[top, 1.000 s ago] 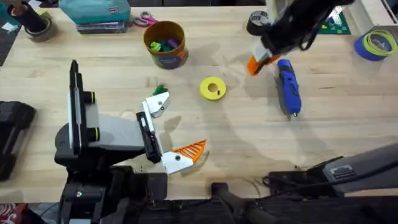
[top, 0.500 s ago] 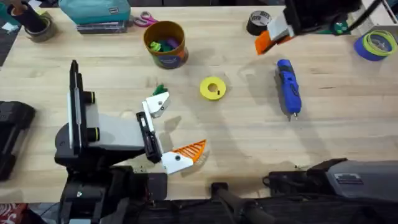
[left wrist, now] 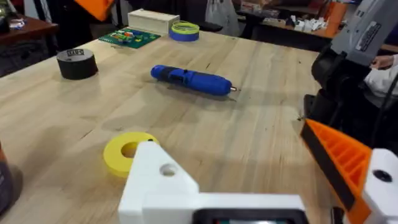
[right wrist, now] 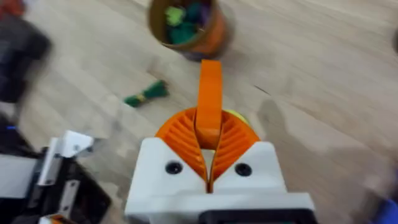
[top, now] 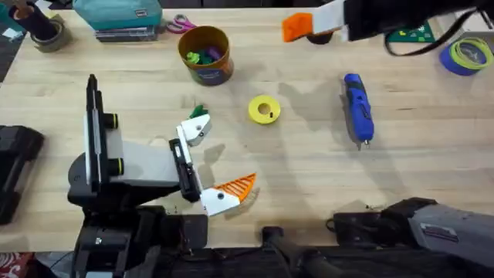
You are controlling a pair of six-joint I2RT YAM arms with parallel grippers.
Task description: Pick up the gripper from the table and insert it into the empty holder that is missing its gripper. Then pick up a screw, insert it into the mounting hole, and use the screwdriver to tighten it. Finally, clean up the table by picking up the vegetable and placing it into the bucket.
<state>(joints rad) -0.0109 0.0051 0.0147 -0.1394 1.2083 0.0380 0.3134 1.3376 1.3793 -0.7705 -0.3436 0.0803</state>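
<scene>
Nearest the bases, the left gripper point(top: 202, 166) is held above the tabletop point(top: 309, 170), jaws spread wide, one finger tipped in orange, the holder point(top: 193, 130) bare. Just beyond it lies the vegetable point(top: 198, 112); farther off lie a yellow ring point(top: 264, 110) and the screwdriver point(top: 358, 108), with the bucket point(top: 205, 55) beyond. At the far edge the right gripper point(right wrist: 209, 152) is raised, jaws closed on the gripper tip point(right wrist: 209, 102). The tip should be brought squarely over the holder, its ribbed face turned inward, before being pressed home. No writing can be read; a tape roll's point(left wrist: 76, 63) label is illegible.
</scene>
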